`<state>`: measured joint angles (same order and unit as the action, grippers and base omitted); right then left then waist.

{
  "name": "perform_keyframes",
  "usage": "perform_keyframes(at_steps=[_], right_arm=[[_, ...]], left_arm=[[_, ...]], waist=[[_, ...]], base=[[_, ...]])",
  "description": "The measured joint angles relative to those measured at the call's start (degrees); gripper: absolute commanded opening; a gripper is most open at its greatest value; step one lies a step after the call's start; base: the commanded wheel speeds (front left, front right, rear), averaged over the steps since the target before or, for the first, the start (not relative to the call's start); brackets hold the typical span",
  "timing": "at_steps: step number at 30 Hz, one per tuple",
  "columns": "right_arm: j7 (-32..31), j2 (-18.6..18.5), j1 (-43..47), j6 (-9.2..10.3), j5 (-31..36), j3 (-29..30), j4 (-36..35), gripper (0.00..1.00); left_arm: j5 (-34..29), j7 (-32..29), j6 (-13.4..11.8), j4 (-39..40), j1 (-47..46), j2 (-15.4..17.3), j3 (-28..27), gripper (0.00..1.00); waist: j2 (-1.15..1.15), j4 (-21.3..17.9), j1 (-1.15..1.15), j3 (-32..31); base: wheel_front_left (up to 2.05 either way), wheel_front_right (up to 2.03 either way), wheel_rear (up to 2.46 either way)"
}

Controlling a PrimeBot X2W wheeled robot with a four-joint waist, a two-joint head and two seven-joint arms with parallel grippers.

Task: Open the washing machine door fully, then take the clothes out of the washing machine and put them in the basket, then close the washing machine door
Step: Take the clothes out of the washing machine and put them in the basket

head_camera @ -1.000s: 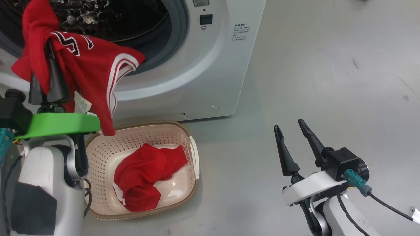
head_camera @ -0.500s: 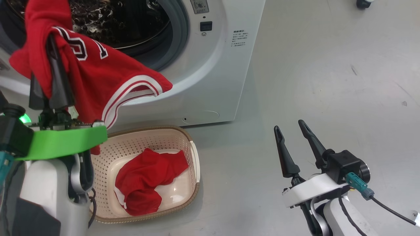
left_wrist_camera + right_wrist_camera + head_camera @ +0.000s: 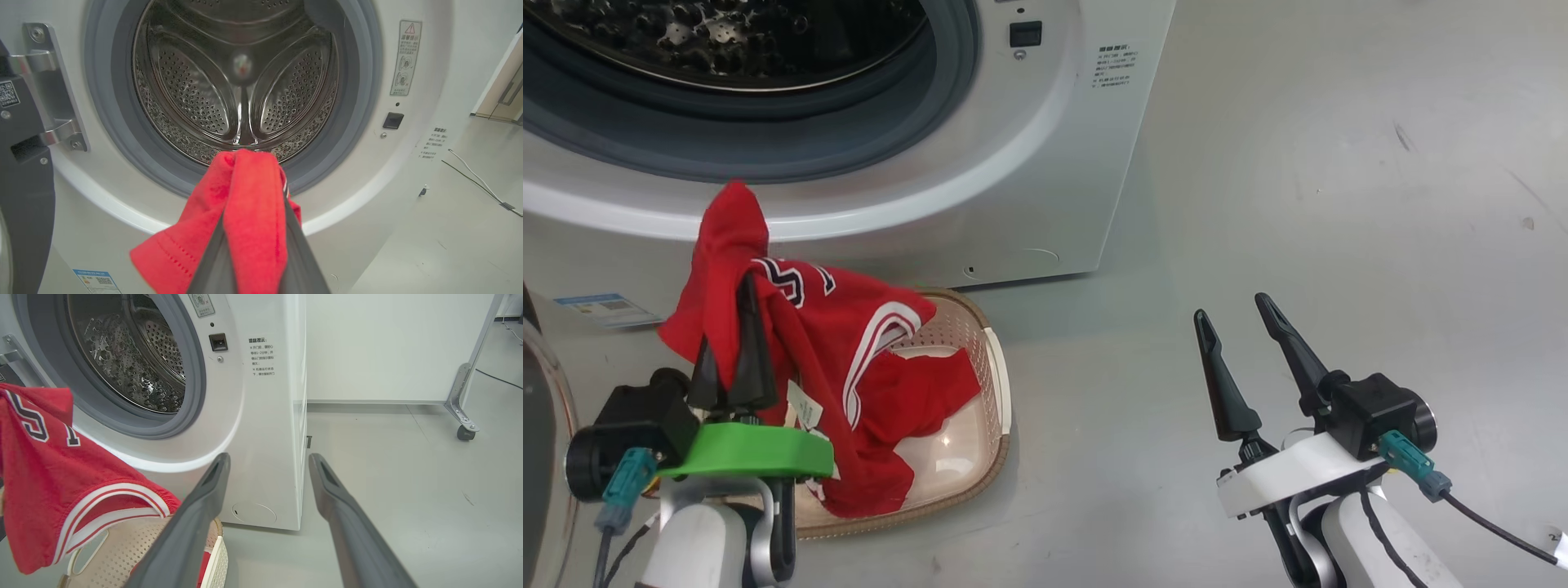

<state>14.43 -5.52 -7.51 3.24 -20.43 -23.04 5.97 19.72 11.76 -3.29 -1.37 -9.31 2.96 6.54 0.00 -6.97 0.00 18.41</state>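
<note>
At 9 o'clock in the head view, the round black-rimmed glass washing machine door [image 3: 541,441] stands swung open. Just right of it, at 8 o'clock, the left gripper [image 3: 745,302] is clenched on a red jersey with white trim and lettering [image 3: 805,327]. The cloth drapes over both fingers, and its lower folds hang into the near-left part of the cream perforated plastic basket with a brown woven-look rim [image 3: 999,384]. The basket sits on the floor at 7 o'clock, just in front of the big white front-loading washing machine [image 3: 1029,163] at 12 o'clock. A second crumpled red garment [image 3: 927,392] already lies inside it.

The step in hand looks like the drop. To do it well, shift the grip a little toward 3 o'clock so that it sits over the basket's middle. Lower until the hanging cloth piles up, and only then let go, so no hem trails over the rim. Lift straight out, since fabric wrapped on the fingers could snag.

In the left wrist view the steel drum [image 3: 241,81] seems empty, so shutting the door likely comes next. At 4 o'clock the right gripper [image 3: 1230,307] is spread wide with nothing in it, well apart from the basket.
</note>
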Motion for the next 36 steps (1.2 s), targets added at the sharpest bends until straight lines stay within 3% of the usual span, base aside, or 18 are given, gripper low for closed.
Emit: perform_keyframes(at_steps=[13, 20, 36], right_arm=[[0.0, 0.26, -0.63, 0.01, 0.36, -0.16, -2.34, 1.0], [0.0, 0.69, -2.77, 0.01, 0.36, -0.96, -3.78, 1.0], [0.0, 1.83, -9.09, -0.63, 0.32, -2.02, -3.67, 1.0]], left_arm=[[2.43, -1.68, 0.19, -8.55, -0.16, -0.05, 0.62, 0.0], [3.48, -3.77, 1.35, -14.27, -5.21, 0.02, 0.45, 0.0], [3.39, -8.88, 3.22, -29.13, -16.38, 4.14, -0.2, 0.0]], waist=[[0.0, -1.49, 0.0, 5.65], [0.0, -2.46, 0.0, 10.47], [0.0, -5.95, 0.01, 21.6]], base=[[0.0, 0.0, 0.0], [0.0, 0.0, 0.0], [0.0, 0.0, 0.0]])
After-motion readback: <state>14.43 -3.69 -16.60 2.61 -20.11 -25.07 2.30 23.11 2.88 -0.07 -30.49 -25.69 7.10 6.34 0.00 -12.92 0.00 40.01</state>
